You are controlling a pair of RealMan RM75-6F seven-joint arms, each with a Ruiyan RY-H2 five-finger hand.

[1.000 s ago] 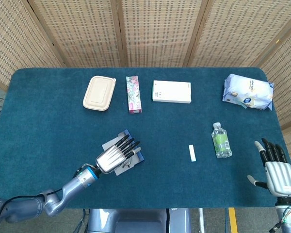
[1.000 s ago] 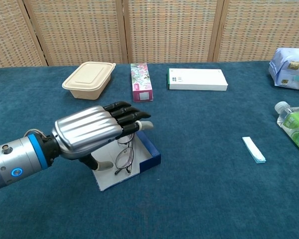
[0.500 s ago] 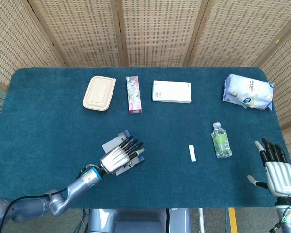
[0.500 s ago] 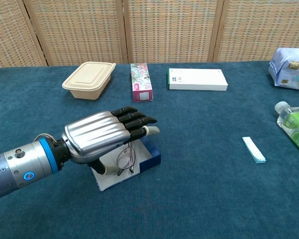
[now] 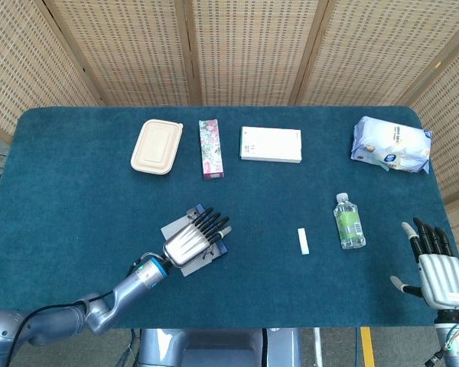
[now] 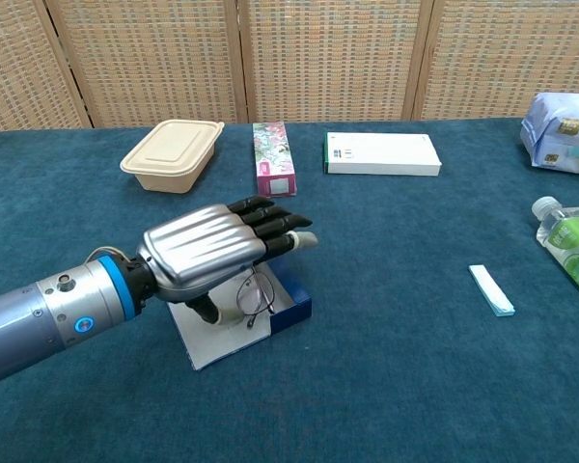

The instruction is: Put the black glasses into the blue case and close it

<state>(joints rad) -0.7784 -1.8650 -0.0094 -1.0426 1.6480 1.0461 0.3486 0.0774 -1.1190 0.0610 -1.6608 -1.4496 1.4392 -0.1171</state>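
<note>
Left hand (image 6: pixel 207 253) hovers palm-down over the open blue case (image 6: pixel 288 301), thumb tucked under by the black glasses (image 6: pixel 254 292); whether it's pinching them, I cannot tell. Case sits at seven o'clock on the counter (image 5: pixel 76 183). Right hand (image 5: pixel 436 267), four o'clock, fingers spread, holds nothing.

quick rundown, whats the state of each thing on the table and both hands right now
blue case: open, flat on table
black glasses: in the case, under the left hand
left hand: fingers extended over the case
right hand: open, idle at table edge
takeout box: lid on
water bottle: lying down, capped
</note>
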